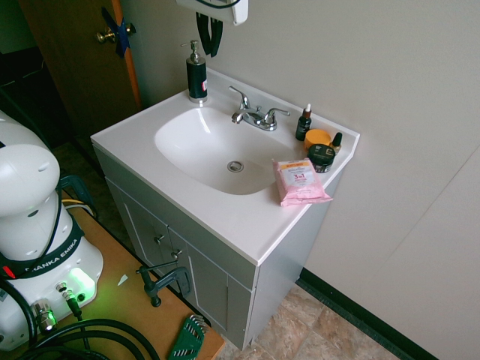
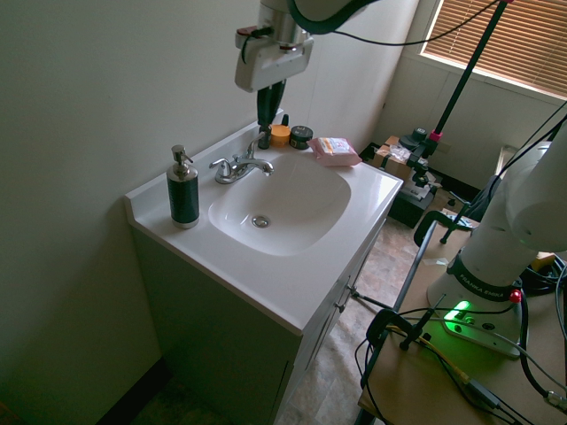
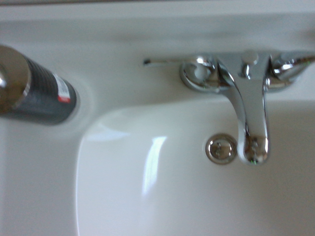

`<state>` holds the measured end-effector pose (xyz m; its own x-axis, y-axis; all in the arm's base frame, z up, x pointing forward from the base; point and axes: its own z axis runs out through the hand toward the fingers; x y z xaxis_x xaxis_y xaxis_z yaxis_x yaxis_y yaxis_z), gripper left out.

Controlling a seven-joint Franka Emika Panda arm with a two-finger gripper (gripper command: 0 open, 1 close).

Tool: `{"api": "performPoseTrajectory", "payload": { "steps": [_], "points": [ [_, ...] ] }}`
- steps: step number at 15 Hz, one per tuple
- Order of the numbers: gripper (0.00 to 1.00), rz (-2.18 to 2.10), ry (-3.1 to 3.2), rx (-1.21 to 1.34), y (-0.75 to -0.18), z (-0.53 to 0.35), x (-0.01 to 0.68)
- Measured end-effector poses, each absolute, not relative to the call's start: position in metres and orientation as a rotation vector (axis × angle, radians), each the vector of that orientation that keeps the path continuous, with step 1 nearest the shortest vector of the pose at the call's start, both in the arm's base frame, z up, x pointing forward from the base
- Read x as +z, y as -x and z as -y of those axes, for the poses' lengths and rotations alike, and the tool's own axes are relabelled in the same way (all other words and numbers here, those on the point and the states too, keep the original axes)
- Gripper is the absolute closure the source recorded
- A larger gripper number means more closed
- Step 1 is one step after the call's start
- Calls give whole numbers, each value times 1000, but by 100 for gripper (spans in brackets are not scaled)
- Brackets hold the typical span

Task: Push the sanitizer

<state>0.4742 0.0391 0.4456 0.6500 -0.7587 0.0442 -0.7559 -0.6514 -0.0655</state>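
The sanitizer (image 1: 196,73) is a dark pump bottle with a silver head. It stands upright at the back corner of the white vanity top (image 1: 142,139), close to the wall, and it also shows in the second exterior view (image 2: 183,190) and in the wrist view (image 3: 34,88). My gripper (image 1: 213,51) hangs in the air beside the wall, its fingertips lower than the bottle's pump and off to its faucet side. In the second exterior view the gripper (image 2: 266,113) is over the faucet. Its dark fingers point down, close together, holding nothing and touching nothing.
A chrome faucet (image 1: 255,116) sits behind the basin (image 1: 202,146). At the far corner are a small dropper bottle (image 1: 304,124), an orange-lidded jar (image 1: 318,139), a black jar (image 1: 322,156) and a pink wipes pack (image 1: 298,180). A wooden door (image 1: 75,67) stands past the bottle.
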Motion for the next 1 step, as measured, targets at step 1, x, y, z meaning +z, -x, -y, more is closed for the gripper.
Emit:
{"api": "performPoseTrajectory", "payload": {
  "steps": [1],
  "points": [
    [0,-1301,2812,-94,-457,-32,436]
  ]
}}
